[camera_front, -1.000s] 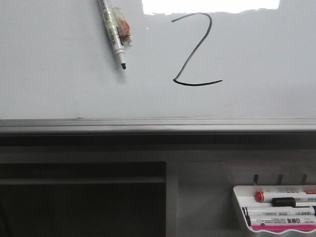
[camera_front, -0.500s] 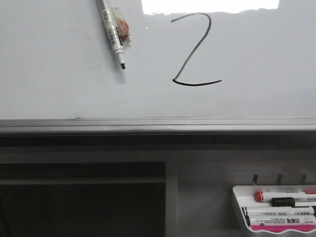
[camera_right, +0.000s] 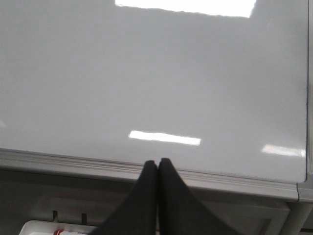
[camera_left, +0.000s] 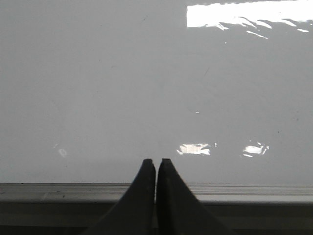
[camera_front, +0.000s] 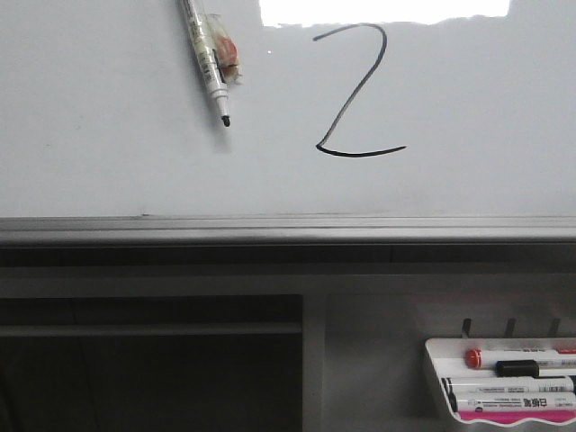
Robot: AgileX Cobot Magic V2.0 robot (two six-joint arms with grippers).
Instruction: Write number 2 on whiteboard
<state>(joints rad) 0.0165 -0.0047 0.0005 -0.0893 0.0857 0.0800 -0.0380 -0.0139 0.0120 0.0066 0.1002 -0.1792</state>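
From my remote seat: one white tray [camera_front: 436, 378] at five o'clock holds what look like four markers, though the edge cuts them off. Both grippers, left [camera_left: 156, 164] and right [camera_right: 157, 164], show jaws pressed together, empty, near the rail. Beyond, one whiteboard [camera_front: 108, 153] carries one number 2 [camera_front: 355, 90] at one o'clock, one marker [camera_front: 205, 58] at eleven, bare board between.

Whiteboard [camera_front: 108, 135] as landmark. Number 2 [camera_front: 355, 94] on whiteboard, right of centre, upper part. Marker [camera_front: 207, 61] against whiteboard, left of number 2, apart from it, tilted, tip lowermost. Rail [camera_front: 270, 229] along whiteboard lower edge. Tray [camera_front: 436, 369] below whiteboard, toward its right end; several markers [camera_front: 517, 367] lying in tray.
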